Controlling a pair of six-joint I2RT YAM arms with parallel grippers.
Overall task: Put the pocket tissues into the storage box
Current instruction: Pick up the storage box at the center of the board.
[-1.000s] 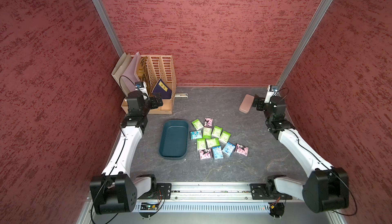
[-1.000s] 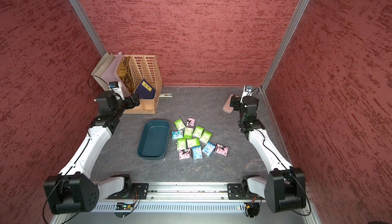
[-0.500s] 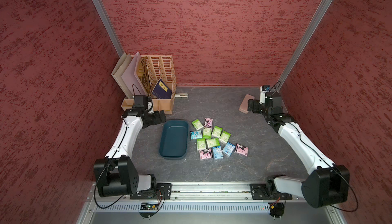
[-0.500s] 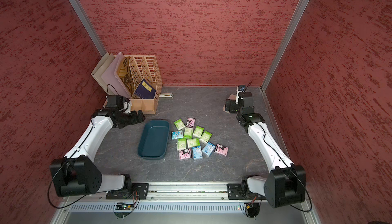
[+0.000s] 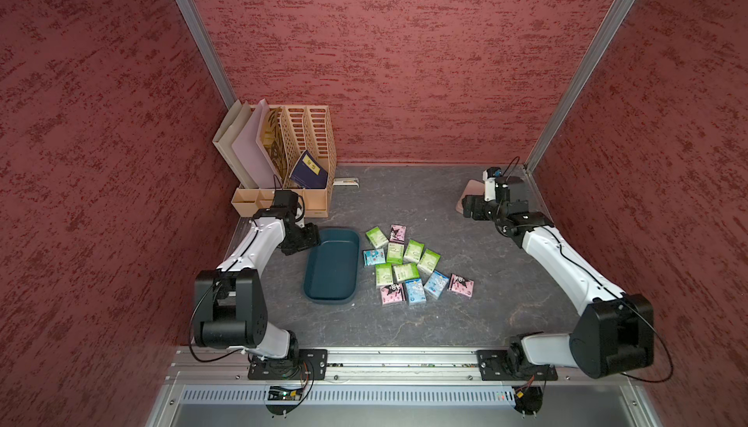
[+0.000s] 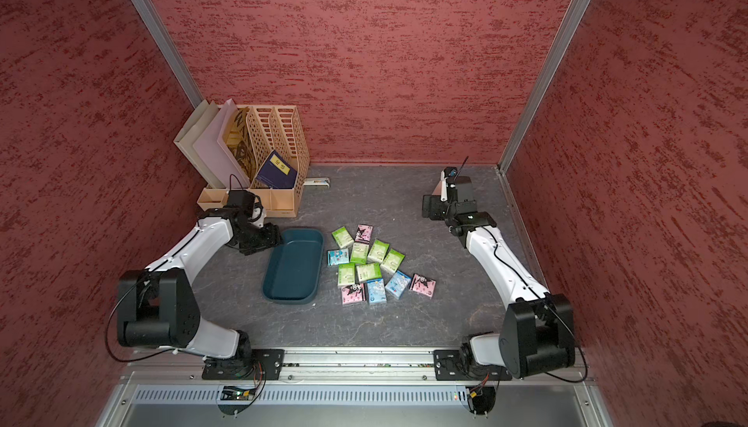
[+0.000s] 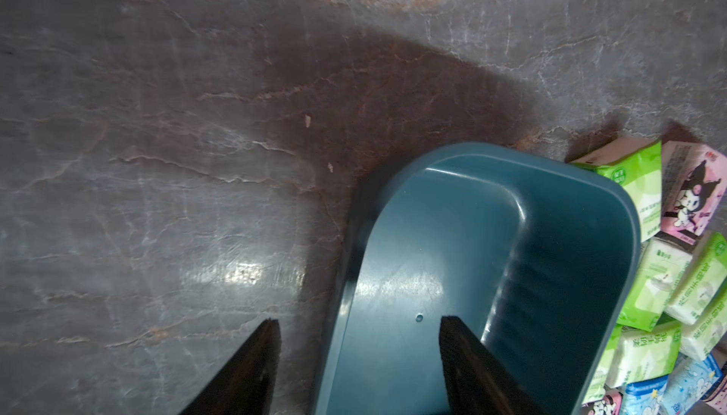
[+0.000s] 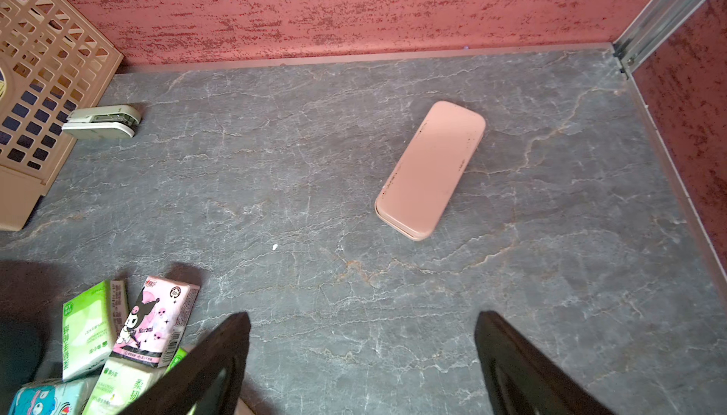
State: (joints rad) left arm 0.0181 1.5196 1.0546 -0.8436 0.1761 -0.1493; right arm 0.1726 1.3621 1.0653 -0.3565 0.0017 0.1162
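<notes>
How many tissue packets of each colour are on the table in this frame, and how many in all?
Green packets: 6
Pink packets: 3
Blue packets: 3
Total: 12, all on the table, none in the box.

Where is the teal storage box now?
In both top views the storage box lies left of centre, close beside the pocket tissues on its right, in front of the beige file organizer.

Overhead pair; left wrist seemingly near storage box (image 7: 472,255).
</notes>
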